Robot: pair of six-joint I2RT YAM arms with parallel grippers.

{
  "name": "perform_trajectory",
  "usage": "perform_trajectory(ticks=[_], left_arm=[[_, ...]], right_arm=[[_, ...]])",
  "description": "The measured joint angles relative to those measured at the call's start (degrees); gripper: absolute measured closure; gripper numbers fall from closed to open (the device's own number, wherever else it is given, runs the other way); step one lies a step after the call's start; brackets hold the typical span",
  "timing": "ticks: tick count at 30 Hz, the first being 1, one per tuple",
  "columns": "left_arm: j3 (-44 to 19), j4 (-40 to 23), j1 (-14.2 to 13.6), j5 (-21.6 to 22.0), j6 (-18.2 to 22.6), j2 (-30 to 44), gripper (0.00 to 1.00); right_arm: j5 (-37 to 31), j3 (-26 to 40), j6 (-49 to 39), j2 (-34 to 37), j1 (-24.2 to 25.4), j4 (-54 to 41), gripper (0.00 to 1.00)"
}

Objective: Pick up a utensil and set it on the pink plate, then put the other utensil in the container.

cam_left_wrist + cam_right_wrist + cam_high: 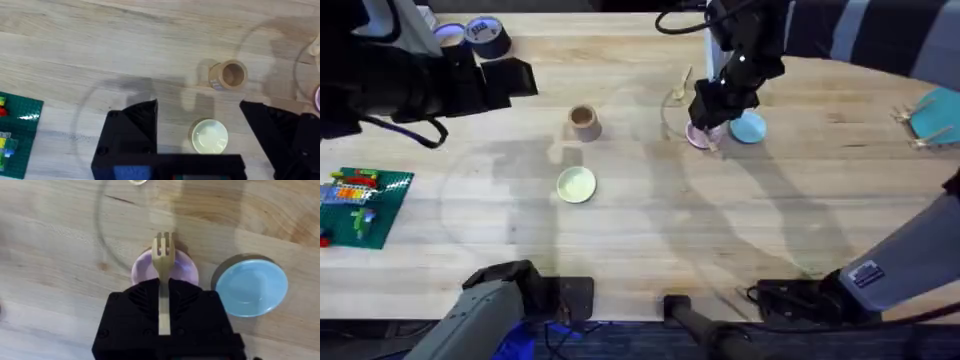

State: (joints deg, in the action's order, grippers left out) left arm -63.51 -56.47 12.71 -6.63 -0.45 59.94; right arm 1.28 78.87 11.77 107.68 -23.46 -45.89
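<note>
The wooden fork (162, 260) is pinched by its handle in my right gripper (163, 311), which is shut on it, tines pointing out over the pink plate (140, 269). In the overhead view the right gripper (708, 118) hovers right over the pink plate (698, 137). The wooden spoon (681, 84) lies on the table just beyond that plate. The tan container (583, 122) stands upright to the left. My left gripper (199, 107) is open and holds nothing, high above the table with the container (227, 75) ahead of it.
A light blue plate (748, 127) sits right of the pink one. A pale yellow dish (576, 184) lies nearer than the container. A green brick board (360, 205) is at the left edge, tape rolls (485, 35) at the far left.
</note>
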Motion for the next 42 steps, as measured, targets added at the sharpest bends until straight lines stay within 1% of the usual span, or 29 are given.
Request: perform_trajectory(ticks=[9,20,26,30,36,38,41,42], left_arm=[[0.0,0.0,0.0,0.0,0.0,0.0,0.007],[0.0,0.0,0.0,0.0,0.0,0.0,0.008],[0.0,0.0,0.0,0.0,0.0,0.0,0.008],[0.0,0.0,0.0,0.0,0.0,0.0,0.008],[0.0,0.0,0.0,0.0,0.0,0.0,0.008],[0.0,0.0,0.0,0.0,0.0,0.0,0.008],[0.0,0.0,0.0,0.0,0.0,0.0,0.008],[0.0,0.0,0.0,0.0,0.0,0.0,0.008]], right_arm=[[0.1,0.0,0.0,0.0,0.0,0.0,0.831],[0.1,0.0,0.2,0.0,0.0,-0.1,0.831],[0.1,0.5,0.2,0.0,0.0,-1.7,0.818],[0.1,2.4,0.2,0.0,0.0,-3.3,0.817],[0.1,8.4,0.2,0.0,0.0,-8.5,0.797],[0.1,10.6,0.2,-0.1,0.0,-9.9,0.77],[0.1,13.4,0.1,-0.1,0.0,-11.3,0.665],[0.0,14.1,0.0,-0.2,0.0,-11.5,0.644]])
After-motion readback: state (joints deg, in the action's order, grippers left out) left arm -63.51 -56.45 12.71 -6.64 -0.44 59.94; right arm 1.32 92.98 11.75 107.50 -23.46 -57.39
